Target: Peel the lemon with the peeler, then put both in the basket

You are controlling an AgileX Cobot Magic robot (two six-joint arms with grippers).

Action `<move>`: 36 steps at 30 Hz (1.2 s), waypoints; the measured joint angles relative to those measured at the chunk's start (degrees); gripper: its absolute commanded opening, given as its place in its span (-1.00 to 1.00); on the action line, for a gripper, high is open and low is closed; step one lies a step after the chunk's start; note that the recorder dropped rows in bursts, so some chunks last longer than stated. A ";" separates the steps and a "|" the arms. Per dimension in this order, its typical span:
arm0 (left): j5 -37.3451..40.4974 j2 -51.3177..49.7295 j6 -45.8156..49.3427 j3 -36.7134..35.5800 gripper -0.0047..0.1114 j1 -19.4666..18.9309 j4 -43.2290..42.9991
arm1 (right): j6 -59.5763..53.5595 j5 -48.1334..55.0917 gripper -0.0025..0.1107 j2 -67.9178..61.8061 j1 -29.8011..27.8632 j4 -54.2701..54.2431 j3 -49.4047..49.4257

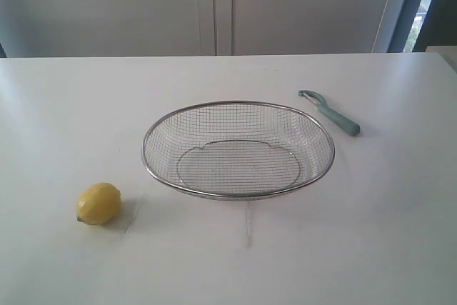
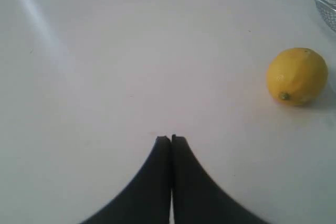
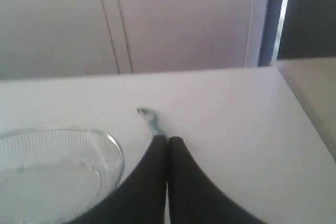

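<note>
The yellow lemon (image 1: 98,203) lies on the white table at the front left; the left wrist view shows this lemon (image 2: 297,76) off to one side of my left gripper (image 2: 171,138), which is shut and empty. The wire mesh basket (image 1: 238,192) stands mid-table with nothing in it. The teal-handled peeler (image 1: 332,113) lies on the table just beyond the basket's right end. In the right wrist view the peeler (image 3: 148,117) pokes out past the tips of my right gripper (image 3: 168,139), shut and holding nothing, with the basket (image 3: 116,150) beside it. Neither arm shows in the exterior view.
White cabinet doors (image 1: 214,5) stand behind the table's far edge. A dark window frame (image 1: 428,1) is at the back right. The table's right edge (image 3: 302,111) shows in the right wrist view.
</note>
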State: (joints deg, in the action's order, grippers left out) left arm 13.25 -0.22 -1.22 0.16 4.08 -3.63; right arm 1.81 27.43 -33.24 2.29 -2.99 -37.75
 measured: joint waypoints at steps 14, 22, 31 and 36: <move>0.00 0.00 0.00 0.00 -0.92 0.00 0.00 | -15.81 35.38 -0.96 -61.88 2.63 -2.79 -50.57; 0.00 0.00 0.00 0.00 -0.92 0.00 0.00 | -22.59 37.84 -0.27 -81.77 2.90 -3.51 -69.95; 0.00 0.00 0.00 0.00 -0.92 0.00 0.00 | -28.10 31.41 -0.05 -91.51 2.90 -4.23 -72.21; 0.00 0.00 0.00 0.00 -0.92 0.00 0.00 | -33.65 31.33 -0.05 -95.36 2.90 -4.23 -72.21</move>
State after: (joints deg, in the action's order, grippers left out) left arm 13.25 -0.22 -1.22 0.16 4.08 -3.63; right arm -31.84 58.75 -128.60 5.19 -7.22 -109.96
